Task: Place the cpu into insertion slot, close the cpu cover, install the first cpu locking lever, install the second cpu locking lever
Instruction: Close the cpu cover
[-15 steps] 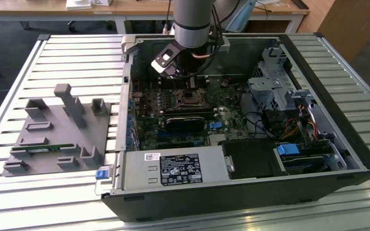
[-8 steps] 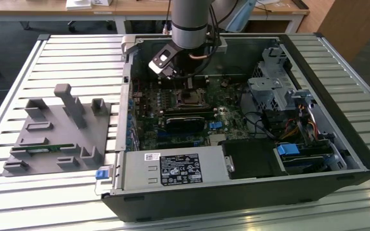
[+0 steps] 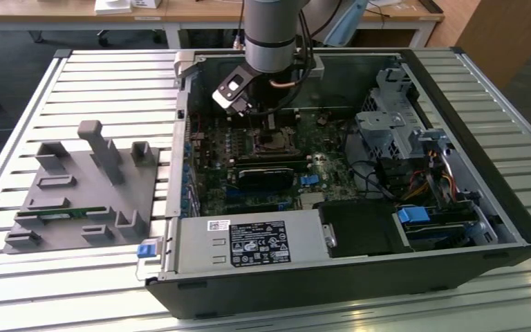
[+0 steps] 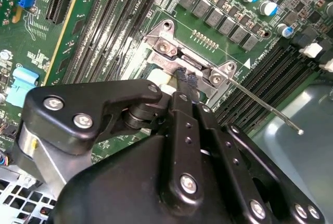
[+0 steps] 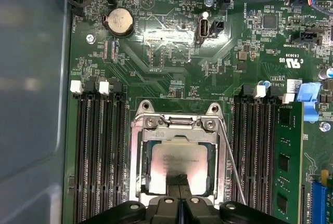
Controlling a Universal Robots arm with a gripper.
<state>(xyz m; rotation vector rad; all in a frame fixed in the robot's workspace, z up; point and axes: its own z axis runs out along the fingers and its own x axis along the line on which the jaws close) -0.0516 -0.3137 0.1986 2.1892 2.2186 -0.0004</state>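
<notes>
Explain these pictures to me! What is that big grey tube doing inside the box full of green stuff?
The grey tube is a robot arm. It reaches down into an open computer case that lies on a slatted table. One picture comes from a camera standing off the arm, so you see the whole scene. The other two come from little cameras riding on the arm, looking closely at the green motherboard.

The black pincer at the arm's end is the gripper. Its fingers are shut, with the tips down at the cpu, a small silvery square. The cpu sits in its slot, and the cpu cover, a thin metal frame, lies around it. A thin wire lever sticks out beside it. At the exterior view's left, a grey holder stands on the table.
</notes>
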